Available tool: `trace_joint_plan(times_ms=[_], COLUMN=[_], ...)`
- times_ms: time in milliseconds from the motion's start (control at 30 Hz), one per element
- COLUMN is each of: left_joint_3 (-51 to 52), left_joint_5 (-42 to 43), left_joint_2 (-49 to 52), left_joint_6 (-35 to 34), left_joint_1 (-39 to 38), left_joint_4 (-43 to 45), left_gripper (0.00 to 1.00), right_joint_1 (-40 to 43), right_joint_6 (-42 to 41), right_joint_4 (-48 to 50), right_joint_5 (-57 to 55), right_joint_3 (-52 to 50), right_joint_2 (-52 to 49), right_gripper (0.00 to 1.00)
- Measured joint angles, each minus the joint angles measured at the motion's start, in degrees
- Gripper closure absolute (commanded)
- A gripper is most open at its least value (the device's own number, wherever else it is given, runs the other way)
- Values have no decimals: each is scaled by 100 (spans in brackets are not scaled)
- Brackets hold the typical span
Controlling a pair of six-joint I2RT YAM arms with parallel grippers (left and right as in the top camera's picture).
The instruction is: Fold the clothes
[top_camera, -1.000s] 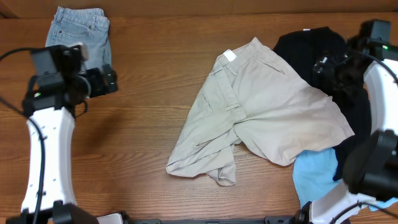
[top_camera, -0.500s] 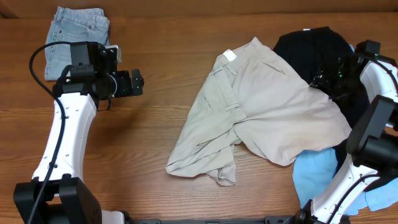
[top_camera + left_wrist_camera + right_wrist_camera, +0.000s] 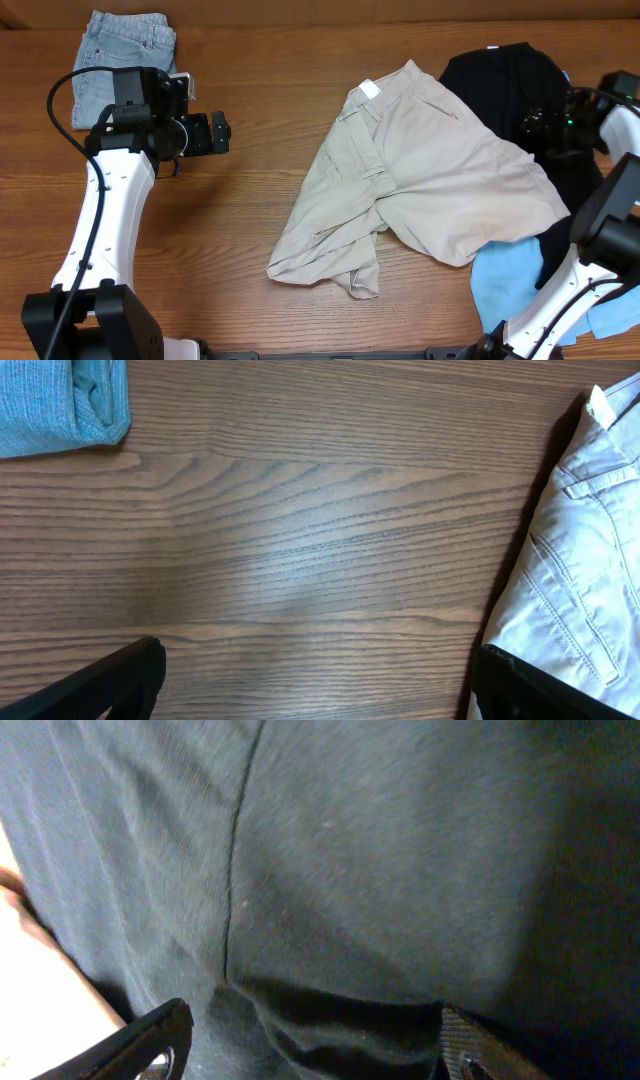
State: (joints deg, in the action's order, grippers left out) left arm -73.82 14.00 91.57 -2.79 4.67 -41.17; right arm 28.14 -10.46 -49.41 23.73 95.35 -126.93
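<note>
The large beige shorts [image 3: 420, 180] lie crumpled at the table's middle, waistband toward the far left. A black garment [image 3: 500, 80] lies behind and partly under their right side. A light-blue cloth [image 3: 505, 285] sits at the front right, and folded denim shorts [image 3: 125, 50] at the far left corner. My left gripper [image 3: 222, 133] hovers open over bare wood between the denim shorts [image 3: 60, 400] and the beige shorts [image 3: 590, 560], its jaws [image 3: 320, 690] wide apart and empty. My right gripper [image 3: 535, 125] stands open low over the black garment [image 3: 350, 870], a ridge of the cloth between its jaws [image 3: 310, 1045].
The wooden table [image 3: 240, 230] shows bare board between the denim shorts and the beige shorts. The right arm reaches over the light-blue cloth from the front edge. A wall runs along the table's far edge.
The left arm swung rightward toward the middle a second ago and has held still since. The right gripper has come down over the black garment, its jaws narrowing slightly.
</note>
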Motion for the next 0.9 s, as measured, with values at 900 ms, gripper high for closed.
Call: trace_joint_plan(times_ms=[900], left_joint_3=[-4], left_joint_5=[20], left_joint_2=[2], left_joint_6=[376], left_joint_1=[-509], left_joint_4=[531], left_gripper=[0], right_joint_1=[1287], right_joint_6=[153], right_joint_4=[-2020], right_joint_5=[-44], right_joint_3=[2957], right_joint_2=[-715], right_gripper=[12])
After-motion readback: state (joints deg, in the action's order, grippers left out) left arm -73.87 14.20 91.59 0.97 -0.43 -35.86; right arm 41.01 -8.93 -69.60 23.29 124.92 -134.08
